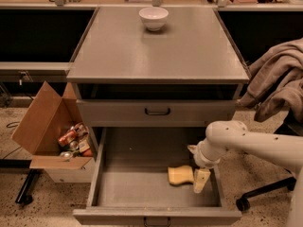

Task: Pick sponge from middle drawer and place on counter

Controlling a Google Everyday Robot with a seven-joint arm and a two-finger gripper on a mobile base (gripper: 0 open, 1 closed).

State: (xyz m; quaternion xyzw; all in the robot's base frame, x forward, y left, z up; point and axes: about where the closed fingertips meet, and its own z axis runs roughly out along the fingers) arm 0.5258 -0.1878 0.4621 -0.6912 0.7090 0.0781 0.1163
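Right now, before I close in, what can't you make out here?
Camera view:
- Whether the claw, low at the open drawer's right side, touches the sponge: the contact spot is too small to tell.
- Its handle: cut off by the bottom edge.
- The upper drawer's inside: shadowed under the counter.

Grey counter [156, 56], white bowl [153, 18] on it, tool [200, 178] in open drawer [137, 188]

High front view, jaws in open drawer [137, 189]
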